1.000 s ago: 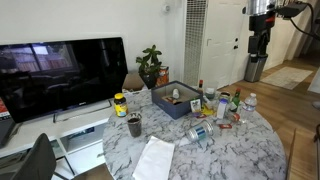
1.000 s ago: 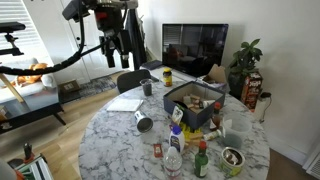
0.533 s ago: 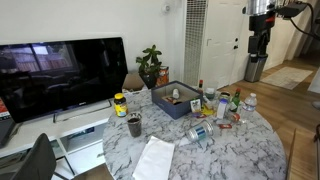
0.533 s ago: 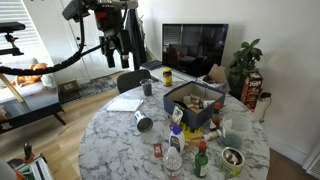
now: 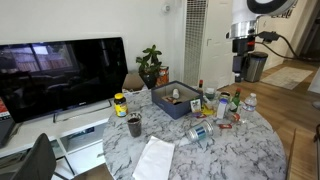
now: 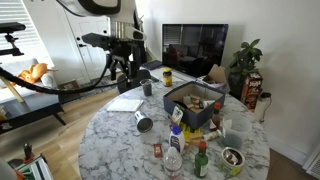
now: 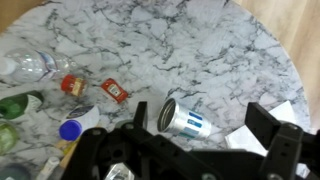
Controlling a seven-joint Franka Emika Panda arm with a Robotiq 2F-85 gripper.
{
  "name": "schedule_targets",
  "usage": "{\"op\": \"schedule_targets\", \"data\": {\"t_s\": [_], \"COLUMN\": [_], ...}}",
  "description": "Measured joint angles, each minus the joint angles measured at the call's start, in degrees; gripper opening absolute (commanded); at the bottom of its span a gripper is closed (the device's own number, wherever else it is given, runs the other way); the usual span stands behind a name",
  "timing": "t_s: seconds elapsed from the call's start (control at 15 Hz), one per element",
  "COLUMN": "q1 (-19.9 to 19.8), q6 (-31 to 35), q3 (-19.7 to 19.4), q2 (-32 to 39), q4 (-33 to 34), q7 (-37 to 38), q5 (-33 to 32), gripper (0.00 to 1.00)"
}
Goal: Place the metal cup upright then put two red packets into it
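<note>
The metal cup (image 7: 183,118) lies on its side on the marble table, open mouth toward the left of the wrist view; it has a blue label. It also shows lying down in both exterior views (image 5: 200,133) (image 6: 143,122). Two red packets lie flat on the table to the cup's left. My gripper (image 7: 200,112) is open and empty, high above the table with the cup below, between its fingers. In both exterior views the gripper (image 5: 240,68) (image 6: 125,72) hangs well above the table.
A clear water bottle (image 7: 25,65), a green bottle (image 7: 15,105) and a blue cap (image 7: 70,128) lie left of the packets. White paper (image 7: 255,140) lies right of the cup. A blue box (image 5: 180,100), a dark cup (image 5: 134,125) and a TV (image 5: 60,75) stand behind.
The arm has swung in toward the table and come lower. The cup and the packets have not moved.
</note>
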Motion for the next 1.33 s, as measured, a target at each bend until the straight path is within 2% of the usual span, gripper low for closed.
{"op": "schedule_targets", "data": {"t_s": [0.33,0.73,0.93,1.33], "q1": [1.7,1.6,1.4,0.6], "q6": [9.8,16.0,16.6,16.6], "q3": [-0.6,-0.6,-0.4,-0.2], "q2": [11.0,22.2,25.5,26.7], "q4": [-1.0,-0.6,0.4,1.7], "q7": [-11.7,-25.3,-26.8,-26.0], "q5": [11.7,24.5,26.4,26.6], "gripper": [1.00,1.00,1.00,1.00]}}
